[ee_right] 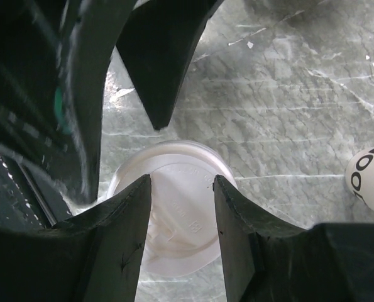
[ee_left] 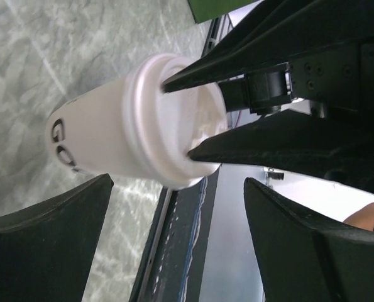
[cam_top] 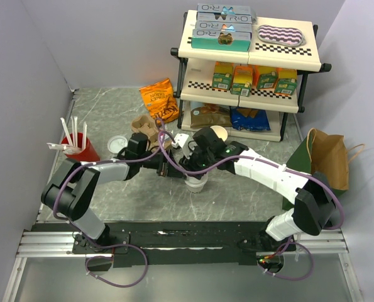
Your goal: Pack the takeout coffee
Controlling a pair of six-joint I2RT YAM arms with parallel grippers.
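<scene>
The left gripper (ee_left: 178, 182) is released, its fingers wide on either side of the takeout coffee (ee_left: 92, 135) and clear of it. The right gripper (ee_right: 181, 182), fingers half spread and grasping nothing, rests its tips on the white lid (ee_right: 180, 245). The takeout coffee stands upright on the grey marbled desk (ee_right: 300, 94).

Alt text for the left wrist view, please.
The takeout coffee, a cream cup with a white lid, stands on a grey marbled table. The right gripper rests its black tips on the lid. The left gripper is open, one finger either side.
</scene>
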